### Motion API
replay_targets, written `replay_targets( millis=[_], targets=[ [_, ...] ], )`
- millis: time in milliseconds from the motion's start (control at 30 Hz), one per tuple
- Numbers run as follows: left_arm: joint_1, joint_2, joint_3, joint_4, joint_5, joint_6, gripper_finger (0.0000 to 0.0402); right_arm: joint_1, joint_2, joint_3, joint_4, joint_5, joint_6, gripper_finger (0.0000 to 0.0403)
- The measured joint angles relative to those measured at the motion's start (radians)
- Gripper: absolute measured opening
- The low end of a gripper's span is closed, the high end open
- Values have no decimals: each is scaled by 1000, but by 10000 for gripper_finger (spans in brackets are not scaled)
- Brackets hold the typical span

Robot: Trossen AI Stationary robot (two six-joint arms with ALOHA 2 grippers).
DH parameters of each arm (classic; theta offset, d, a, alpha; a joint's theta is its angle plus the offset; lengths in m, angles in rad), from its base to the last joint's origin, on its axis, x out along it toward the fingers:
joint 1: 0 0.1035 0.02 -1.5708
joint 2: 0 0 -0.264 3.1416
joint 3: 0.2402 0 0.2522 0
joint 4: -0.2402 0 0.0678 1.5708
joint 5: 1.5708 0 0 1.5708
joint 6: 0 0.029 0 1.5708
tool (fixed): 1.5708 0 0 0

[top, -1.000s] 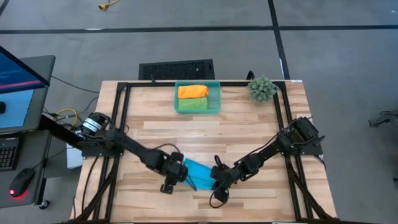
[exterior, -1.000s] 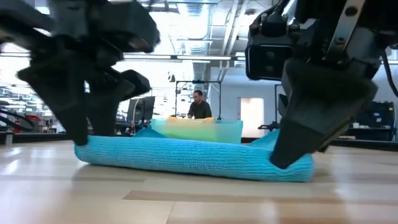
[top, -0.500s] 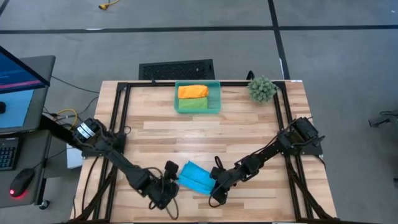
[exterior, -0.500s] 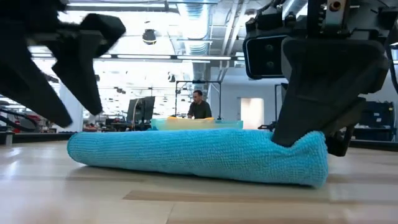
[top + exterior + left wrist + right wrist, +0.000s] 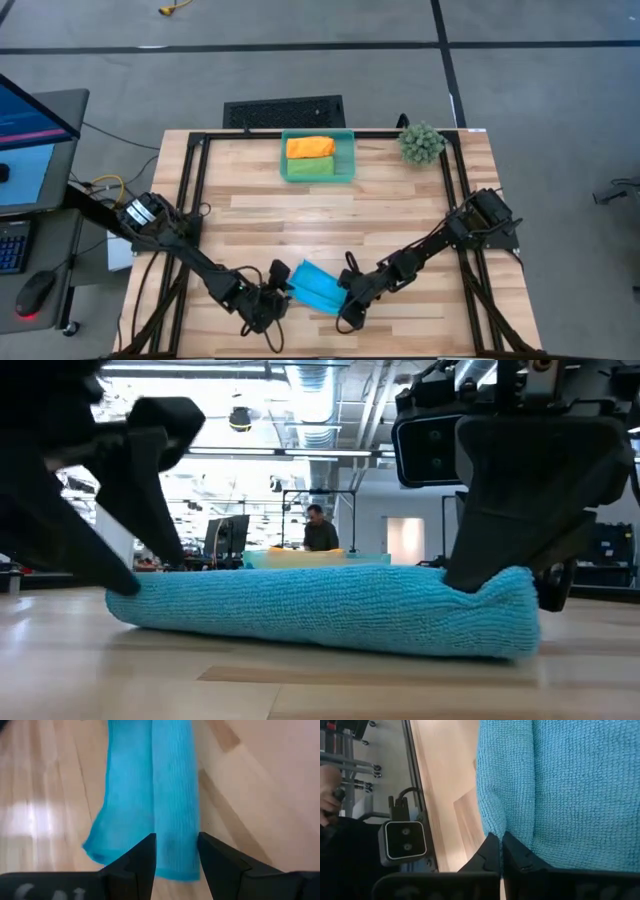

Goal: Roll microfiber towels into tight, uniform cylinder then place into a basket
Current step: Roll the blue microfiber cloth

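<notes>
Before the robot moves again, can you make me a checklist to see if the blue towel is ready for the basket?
1. Blue towel rolled into a tube: not ok, only the near edge is rolled, the rest lies flat on the table.
2. Right hand pinching the roll's end: ok, fingers shut on the cloth.
3. Left hand gripping: not ok, fingers open at the other end.
4. Roll tight all along: cannot tell.
5. Basket has room: ok, orange towel and green towel leave one side free.
</notes>
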Motion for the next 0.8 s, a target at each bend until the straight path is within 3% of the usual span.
replay_targets(
  millis=[100, 300, 500, 633, 800],
  targets=[
    [19, 18, 1, 21, 66, 26, 138, 0, -1, 0, -3, -3, 0, 14],
    [23, 17, -3, 18, 58, 36, 138, 0, 1, 1, -4, -4, -1, 11],
    [43, 73, 2, 38, 131, 36, 130, 0, 1, 1, -3, -15, -1, 14],
    [58, 89, 2, 39, 133, -14, 96, 2, 1, 1, 3, -26, -9, 12],
    [71, 72, 1, 36, 136, -100, 18, 18, 1, 1, 10, -24, -118, 23]
  ],
)
